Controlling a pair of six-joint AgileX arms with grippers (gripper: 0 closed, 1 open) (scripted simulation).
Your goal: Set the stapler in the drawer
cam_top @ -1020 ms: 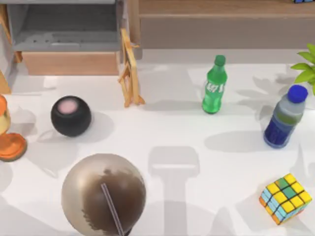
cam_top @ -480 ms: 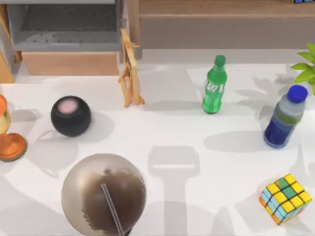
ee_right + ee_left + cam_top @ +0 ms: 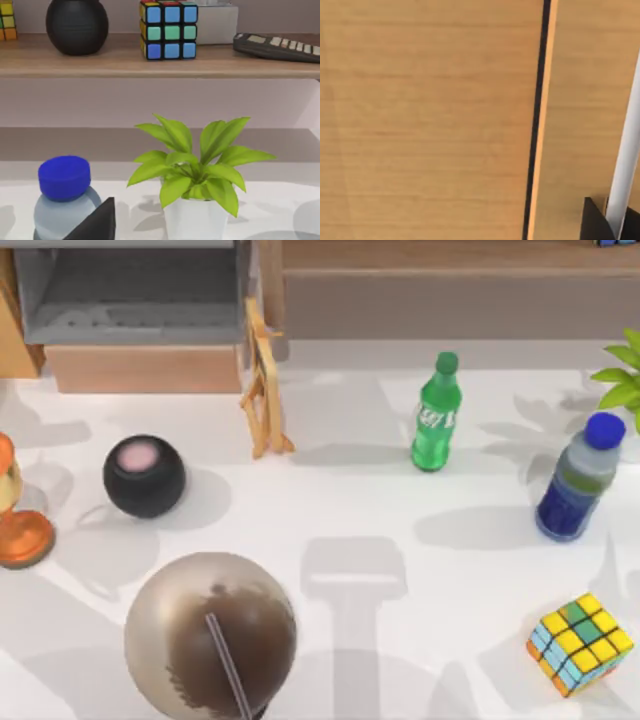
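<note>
Drawer [image 3: 140, 368] stands open at eleven o'clock on the bench [image 3: 340, 500], grey interior facing up, evidently ready to receive. Stapler position: cannot tell. Left claw [image 3: 598, 223] faces wooden panelling [image 3: 430, 120] closely; right claw [image 3: 96, 223] sits by the blue-capped bottle [image 3: 578, 478] at three o'clock. Whether either claw is spread or closed: cannot tell

The drawer [image 3: 140, 315] stands open at the desk's [image 3: 350, 500] far-left corner, its grey interior clear from above. A wooden stand [image 3: 264, 380] crowds its right side, a black sphere [image 3: 144, 476] sits before its front panel, and a large brown globe [image 3: 210, 635] fills the near-left edge. Mid-desk lies bare — green bottle [image 3: 436, 412], blue-capped bottle [image 3: 578, 478] and cube [image 3: 580, 643] keep right.
</note>
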